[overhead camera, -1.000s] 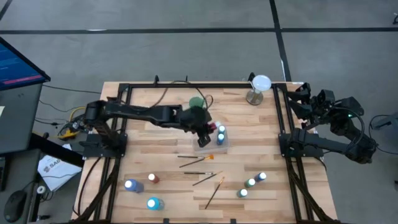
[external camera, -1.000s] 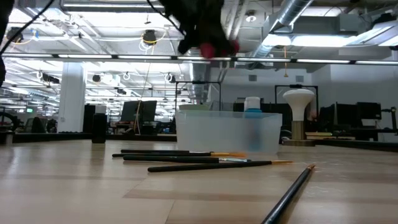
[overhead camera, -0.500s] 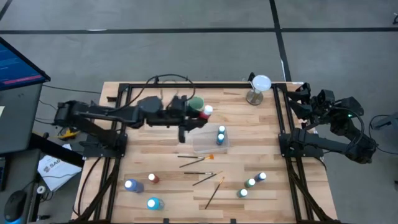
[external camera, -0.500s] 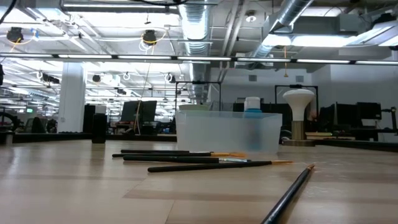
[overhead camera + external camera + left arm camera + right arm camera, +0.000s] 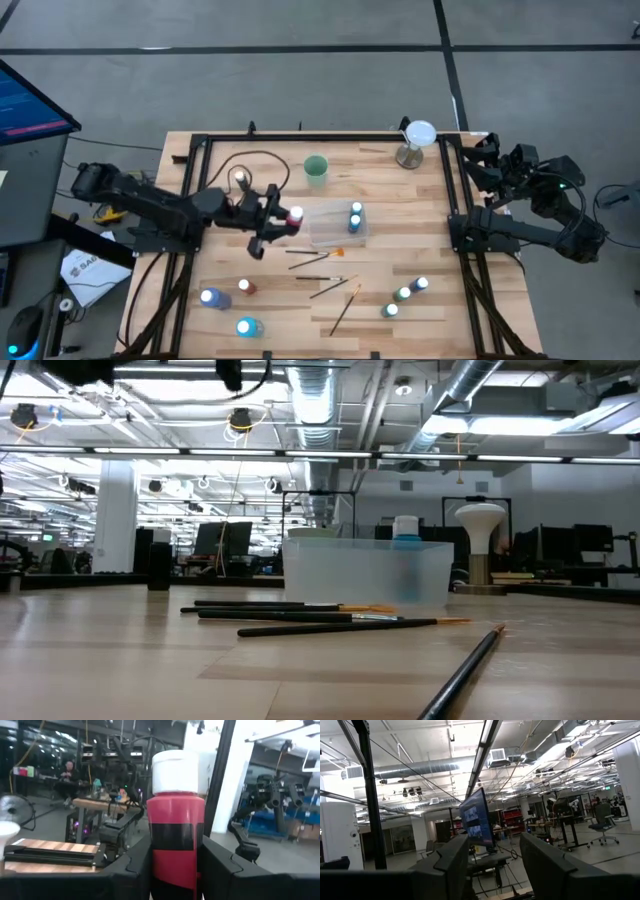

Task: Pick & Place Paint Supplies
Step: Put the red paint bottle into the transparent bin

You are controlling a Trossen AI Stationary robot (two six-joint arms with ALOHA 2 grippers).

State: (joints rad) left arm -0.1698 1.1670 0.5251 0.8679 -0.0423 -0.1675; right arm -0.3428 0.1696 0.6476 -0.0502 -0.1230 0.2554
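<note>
The red white-capped paint bottle (image 5: pixel 176 820) sits clamped in my left gripper (image 5: pixel 283 222), left of centre; jolted, it may slip short of the clear plastic tray (image 5: pixel 330 228), while my empty right gripper (image 5: pixel 492 165) waits parted at the right edge.

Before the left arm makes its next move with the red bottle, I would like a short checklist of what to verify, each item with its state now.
1. Left gripper shut on the red paint bottle, one finger on each side: ok.
2. Bottle's white cap on: ok.
3. Clear tray has free room: ok, only two blue bottles stand at its right end.
4. Bottle above the tray: not ok, in the high view it hangs to the left of the tray's edge.
5. Right gripper out of the way: ok, open and empty, parked beyond the table's right side.
6. Paintbrushes away from the tray: ok, they lie on the wood in front of it.
</note>
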